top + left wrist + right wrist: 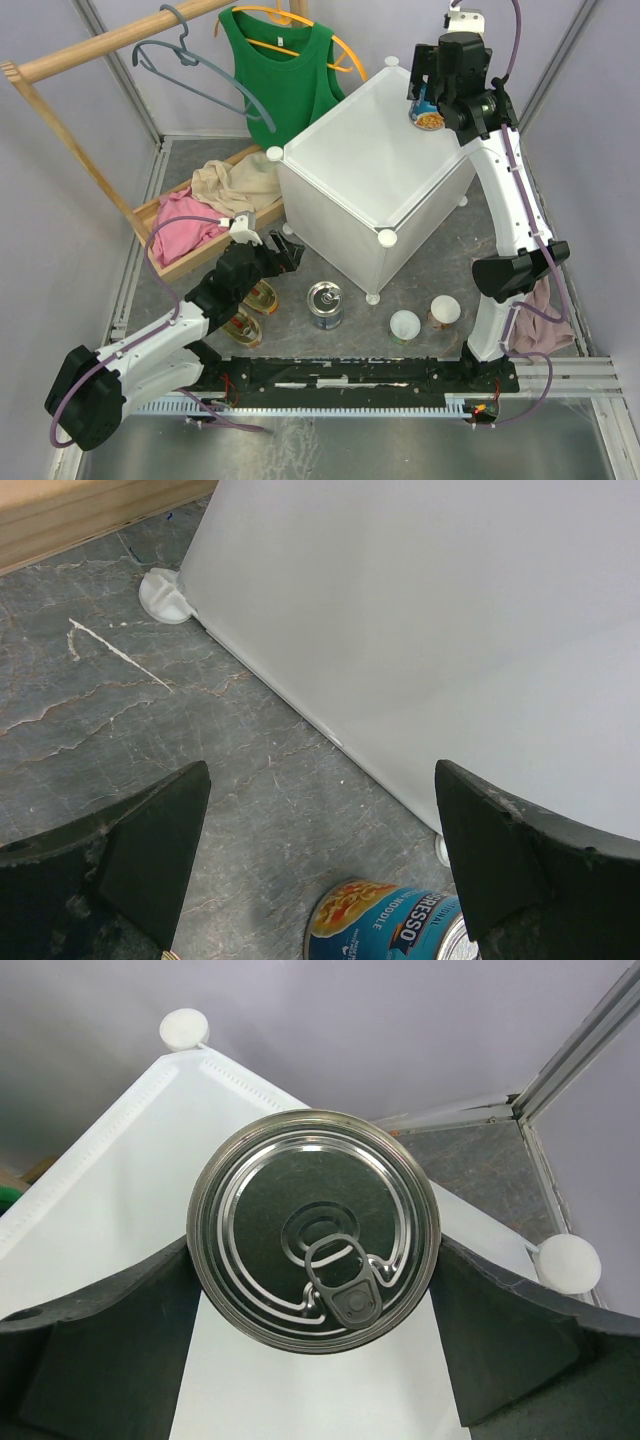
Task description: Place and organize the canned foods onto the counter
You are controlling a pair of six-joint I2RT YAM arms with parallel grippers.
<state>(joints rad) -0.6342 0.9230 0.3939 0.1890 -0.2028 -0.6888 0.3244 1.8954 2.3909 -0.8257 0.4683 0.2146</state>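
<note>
Right claw (428, 105) straddles a tall can (313, 1230) at the counter's (350, 150) far edge. Left claw (322, 770) hangs spread over the floor (120, 720), second can (385, 925) just below.

The grey table (432, 266) carries the counter (360, 150), a wooden tray (150, 208) and five loose cans (326, 305).

The silver can (313, 1230) at frame centre shows a glossy, ribbed steel lid; the blue-labelled can (385, 925) at the lower edge wears a shiny printed wrap. The counter (370, 150) is smooth, matt white plastic, the floor (100, 710) veined grey stone, the tray (150, 207) pale bare wood, the green top (280, 75) soft knitted cloth
</note>
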